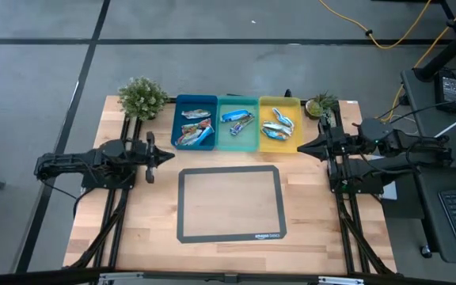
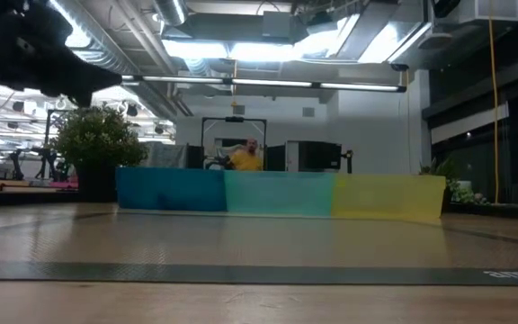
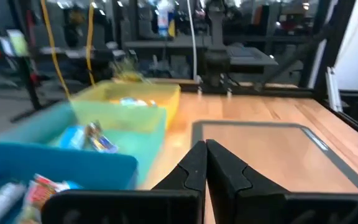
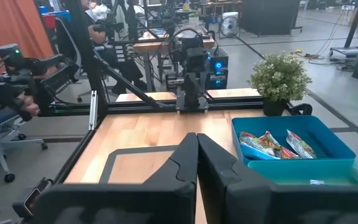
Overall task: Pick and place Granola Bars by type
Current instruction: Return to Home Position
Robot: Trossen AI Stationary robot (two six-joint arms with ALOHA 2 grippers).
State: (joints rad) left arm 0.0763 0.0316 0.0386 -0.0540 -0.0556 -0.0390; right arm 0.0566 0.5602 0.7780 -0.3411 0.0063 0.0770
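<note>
Granola bars lie sorted in three bins at the table's far side: red/green multicoloured ones (image 1: 194, 127) in the blue bin (image 1: 195, 101), a blue one and a purple-and-brown one (image 1: 237, 119) in the teal bin (image 1: 237, 101), silver ones (image 1: 279, 127) in the yellow bin (image 1: 279, 101). My left gripper (image 1: 169, 155) is shut and empty, level above the table's left side, pointing right. My right gripper (image 1: 301, 147) is shut and empty above the right side, pointing left. In the wrist views the left gripper (image 3: 205, 149) and the right gripper (image 4: 197, 140) show their fingertips together.
A dark-framed mat (image 1: 229, 203) lies on the table's middle, nearer than the bins. Potted plants stand at the far left (image 1: 142, 97) and far right (image 1: 320, 104). A person in yellow (image 2: 245, 158) sits in the room beyond the table.
</note>
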